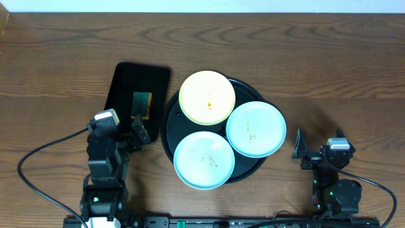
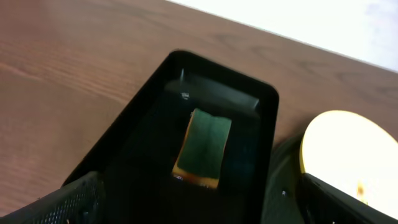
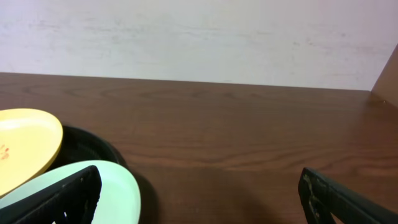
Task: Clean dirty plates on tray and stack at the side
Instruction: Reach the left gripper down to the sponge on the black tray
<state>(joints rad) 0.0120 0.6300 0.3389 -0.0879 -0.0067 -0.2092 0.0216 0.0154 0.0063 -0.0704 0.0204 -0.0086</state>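
Note:
The round black tray (image 1: 169,120) holds three plates: a pale yellow one (image 1: 207,97) with an orange smear at the back, a mint-blue one (image 1: 255,129) at the right and a mint-blue one (image 1: 204,160) at the front, both with small brown smears. My left gripper (image 1: 136,136) is open and empty, just left of the tray, over the near end of the rectangular tray. In the left wrist view its fingers (image 2: 199,205) frame the sponge (image 2: 204,147). My right gripper (image 1: 311,149) is open and empty, right of the tray; its left finger overlaps the mint plate (image 3: 118,186) only in the right wrist view.
A smaller rectangular black tray (image 1: 123,82) lies left of the round tray with a green-and-yellow sponge (image 1: 142,104) in it. Bare wood tabletop (image 1: 342,76) spreads to the right and back. Cables trail from both arm bases at the front edge.

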